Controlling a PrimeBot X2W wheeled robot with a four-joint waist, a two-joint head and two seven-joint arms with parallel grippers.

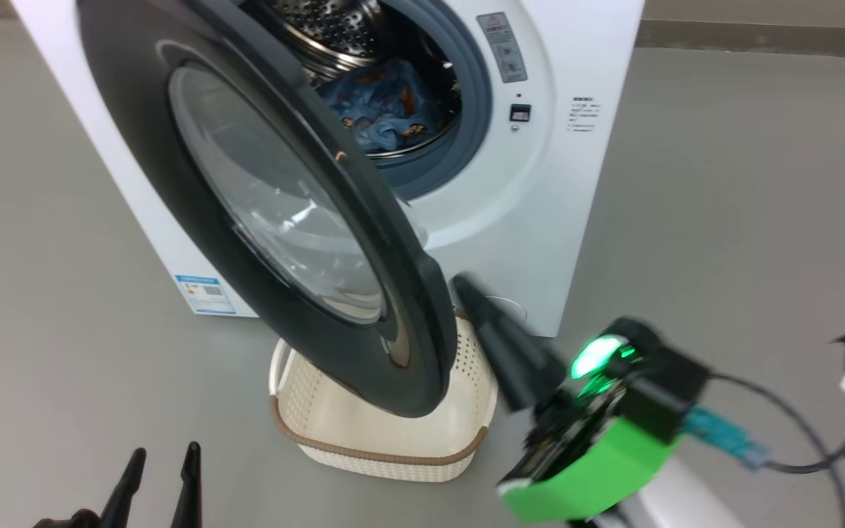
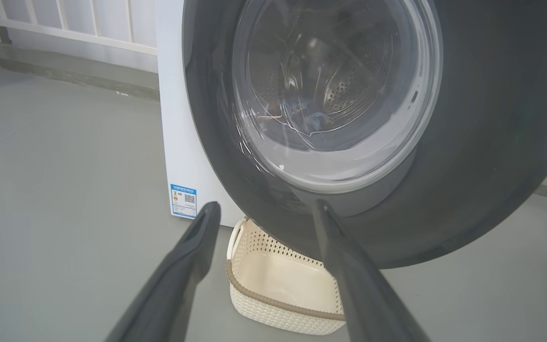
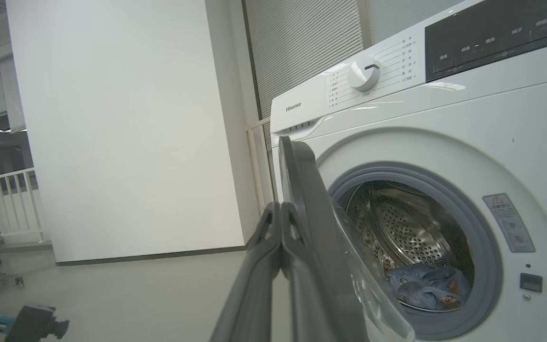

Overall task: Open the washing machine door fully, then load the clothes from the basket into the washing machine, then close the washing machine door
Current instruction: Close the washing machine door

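clothes (image 1: 384, 110) in drum (image 1: 328, 29), door (image 1: 268, 198) ajar

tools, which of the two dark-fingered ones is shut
The right tool: its dark fingers press together beside the edge of the glossy black round door. The left tool stands spread open.

R gripper (image 1: 464, 284): long dark tapered fingers, black wrist block w/ glowing green light (image 1: 597, 356), bright green housing (image 1: 591, 469), pale forearm (image 1: 686, 495). Blue connector (image 1: 723, 436) + thin black cable (image 1: 796, 467). L gripper (image 1: 164, 451): two slim black pointed fingers.
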